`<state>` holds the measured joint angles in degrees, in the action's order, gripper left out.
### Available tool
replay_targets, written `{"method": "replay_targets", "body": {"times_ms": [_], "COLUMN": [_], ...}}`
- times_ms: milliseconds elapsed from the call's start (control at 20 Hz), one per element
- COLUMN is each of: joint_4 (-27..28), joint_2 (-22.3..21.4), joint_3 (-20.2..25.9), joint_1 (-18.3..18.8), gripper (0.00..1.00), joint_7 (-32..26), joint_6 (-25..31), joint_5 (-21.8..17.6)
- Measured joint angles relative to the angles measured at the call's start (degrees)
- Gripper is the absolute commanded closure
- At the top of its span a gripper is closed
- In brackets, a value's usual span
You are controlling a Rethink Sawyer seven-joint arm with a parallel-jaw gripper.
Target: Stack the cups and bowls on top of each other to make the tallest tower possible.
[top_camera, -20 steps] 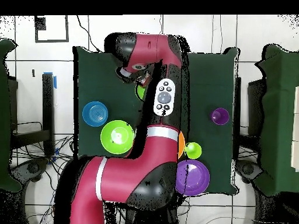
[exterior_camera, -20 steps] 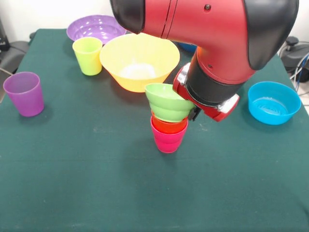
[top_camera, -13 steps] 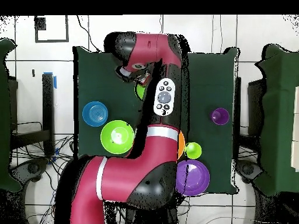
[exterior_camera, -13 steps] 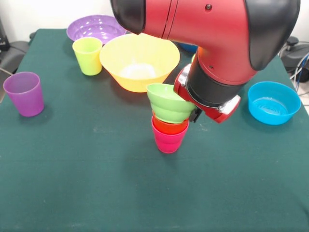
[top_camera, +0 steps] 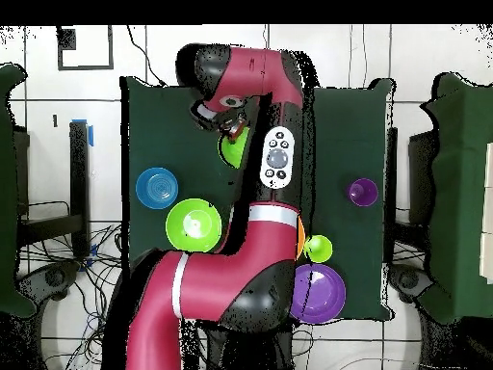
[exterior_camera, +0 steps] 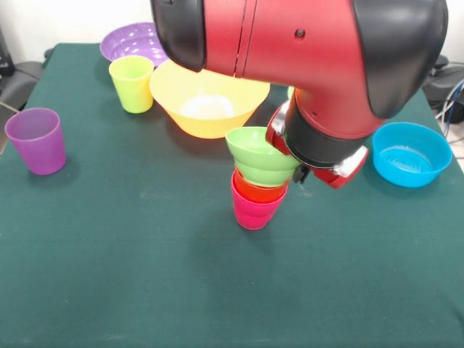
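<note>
The tower [exterior_camera: 256, 190] stands mid-surface [exterior_camera: 130, 275], just in front of the orange-yellow bowl [exterior_camera: 208, 98]: red-pink cup [exterior_camera: 252, 212] lowest, orange cup [exterior_camera: 259, 191] nested in it, small ribbed green bowl [exterior_camera: 261, 154] on top, tilted. The tool [exterior_camera: 299, 172] sits against the bowl's side, its grip hidden; I cannot tell. If the arm pulls sideways, the tilted bowl could slide off or topple the narrow, glossy stack.

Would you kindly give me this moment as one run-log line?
tower: red-pink cup, orange cup, ribbed green bowl on top | gripper: beside bowl, grip hidden | purple cup: loose | lime cup: loose
</note>
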<state>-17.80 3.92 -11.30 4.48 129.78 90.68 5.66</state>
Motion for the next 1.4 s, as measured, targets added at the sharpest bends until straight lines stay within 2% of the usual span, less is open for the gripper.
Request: {"method": "replay_targets", "body": {"times_ms": [300,650,1400], "joint_4": [3.74,6.67,8.39], "joint_2": [2.21,3.89,5.52], "joint_3": [-1.01,-3.51,-8.63], "joint_1": [0.57,0.61,0.61], "gripper": [1.00,1.00,1.00], "joint_7": [0.00,0.00,0.00], "joint_6": [2.54,2.93,4.47], "joint_5": [1.07,2.59,6.08]}}
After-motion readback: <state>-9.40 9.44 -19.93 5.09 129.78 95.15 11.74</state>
